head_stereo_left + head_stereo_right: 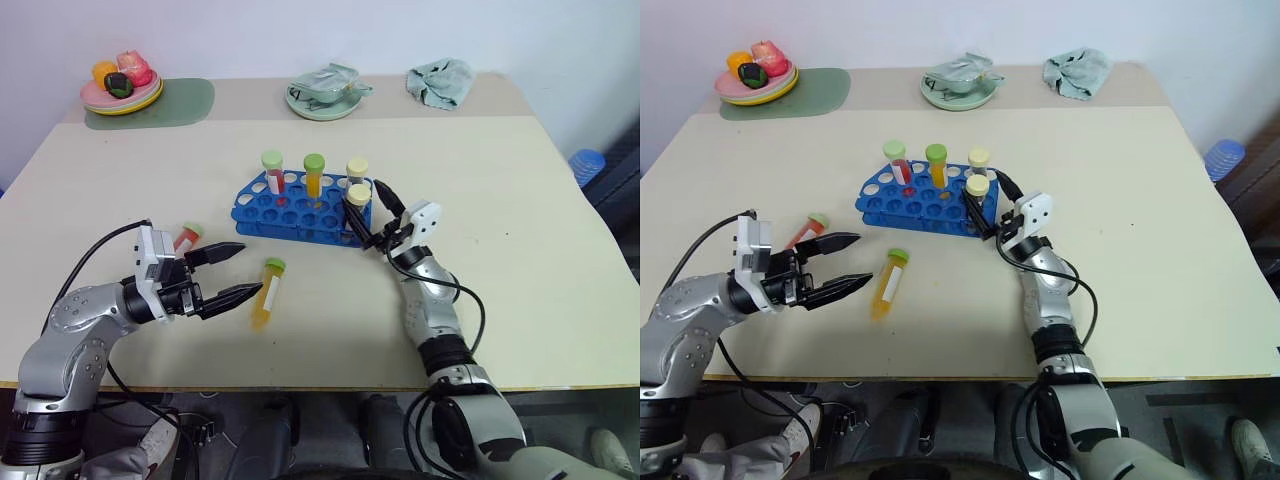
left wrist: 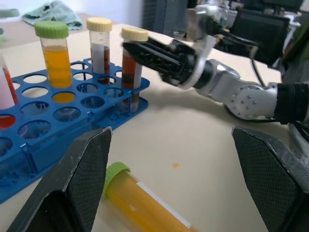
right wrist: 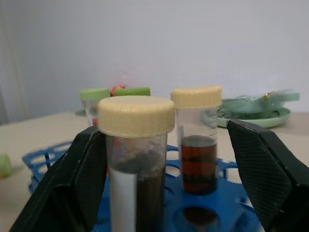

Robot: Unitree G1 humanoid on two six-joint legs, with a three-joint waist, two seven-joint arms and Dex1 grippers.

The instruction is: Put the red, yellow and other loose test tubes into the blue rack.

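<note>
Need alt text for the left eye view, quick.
Four capped tubes stand in the blue plastic rack mid-table, the open right gripper beside it. The open left gripper hovers near a loose yellow tube and red tube.

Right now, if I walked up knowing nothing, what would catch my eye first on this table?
The blue rack mid-table, with four capped tubes standing in it. The right gripper sits open beside the nearest cream-capped tube. Nearer the front edge, a yellow tube lies loose before the open left gripper, and a red tube lies just behind that gripper.
</note>
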